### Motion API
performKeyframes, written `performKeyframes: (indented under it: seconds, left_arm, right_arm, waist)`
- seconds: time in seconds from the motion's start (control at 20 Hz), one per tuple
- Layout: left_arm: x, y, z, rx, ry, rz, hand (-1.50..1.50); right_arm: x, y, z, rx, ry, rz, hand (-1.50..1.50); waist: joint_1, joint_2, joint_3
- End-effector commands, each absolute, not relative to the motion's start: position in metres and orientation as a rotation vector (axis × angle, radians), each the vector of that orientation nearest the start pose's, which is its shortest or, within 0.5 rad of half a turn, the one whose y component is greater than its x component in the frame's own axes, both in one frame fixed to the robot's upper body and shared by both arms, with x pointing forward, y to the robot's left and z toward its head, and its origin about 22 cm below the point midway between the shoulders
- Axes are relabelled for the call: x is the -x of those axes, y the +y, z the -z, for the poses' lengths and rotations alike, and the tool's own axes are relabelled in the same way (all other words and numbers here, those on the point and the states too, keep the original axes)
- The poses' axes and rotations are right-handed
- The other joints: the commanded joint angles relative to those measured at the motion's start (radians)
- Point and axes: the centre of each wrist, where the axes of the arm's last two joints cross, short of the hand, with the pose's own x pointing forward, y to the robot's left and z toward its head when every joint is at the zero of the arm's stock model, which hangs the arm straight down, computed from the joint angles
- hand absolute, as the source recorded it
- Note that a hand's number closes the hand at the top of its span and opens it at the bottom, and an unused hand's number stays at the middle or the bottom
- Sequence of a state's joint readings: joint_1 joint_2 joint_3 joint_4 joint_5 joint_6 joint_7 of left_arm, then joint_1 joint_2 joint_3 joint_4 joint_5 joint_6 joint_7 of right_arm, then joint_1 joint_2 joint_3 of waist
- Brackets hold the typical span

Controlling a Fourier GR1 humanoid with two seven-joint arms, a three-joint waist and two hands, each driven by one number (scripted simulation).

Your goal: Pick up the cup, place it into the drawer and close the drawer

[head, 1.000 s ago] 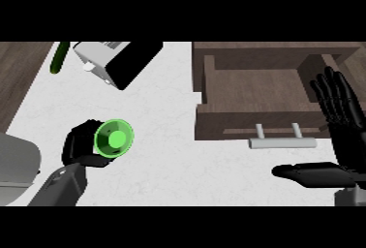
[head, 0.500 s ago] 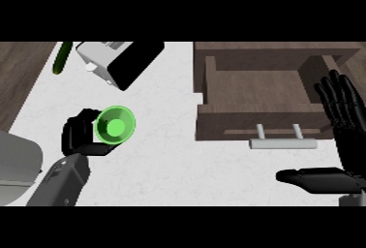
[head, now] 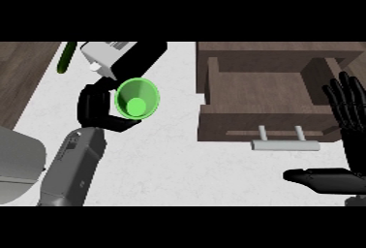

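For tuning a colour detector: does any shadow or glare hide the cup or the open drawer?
Head view: light is even, with no glare on the counter; the green cup, held in the left robot hand, stands out brightly; the drawer is dim inside, but its walls are readable.

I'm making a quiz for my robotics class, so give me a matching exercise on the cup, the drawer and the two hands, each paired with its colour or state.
Things: 1 cup; 2 drawer; 3 left hand; 4 right hand.
States: A fingers straight; B bright green; C curled round the cup; D pulled open.
Pairs: 1-B; 2-D; 3-C; 4-A.
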State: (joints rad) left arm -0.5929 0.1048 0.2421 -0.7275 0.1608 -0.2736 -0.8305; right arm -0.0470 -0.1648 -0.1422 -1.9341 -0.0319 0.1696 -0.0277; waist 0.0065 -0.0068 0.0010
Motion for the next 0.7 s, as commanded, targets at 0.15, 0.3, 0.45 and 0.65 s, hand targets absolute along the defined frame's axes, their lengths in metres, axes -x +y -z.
performKeyframes:
  seconds: [0.15,0.3,0.45,0.65]
  left_arm:
    - [-0.396,0.185,-0.050,0.378,-2.163,0.005,1.50]
    - [-0.401,0.140,-0.096,0.383,-2.181,0.046,1.50]
    - [-0.401,0.124,-0.115,0.380,-2.154,0.109,1.50]
    - [-0.410,0.099,-0.138,0.318,-2.135,0.164,1.50]
  right_arm:
    - [-0.227,-0.271,-0.108,0.085,-1.992,-0.217,-1.50]
    - [-0.247,-0.293,-0.115,0.089,-1.995,-0.240,-1.50]
    - [-0.236,-0.281,-0.110,0.090,-1.986,-0.246,-1.50]
    - [-0.240,-0.279,-0.112,0.079,-2.009,-0.206,-1.50]
  waist:
    - [-0.008,0.004,-0.001]
    - [-0.007,0.003,0.000]
    - [-0.013,0.004,-0.001]
    - [-0.017,0.007,-0.001]
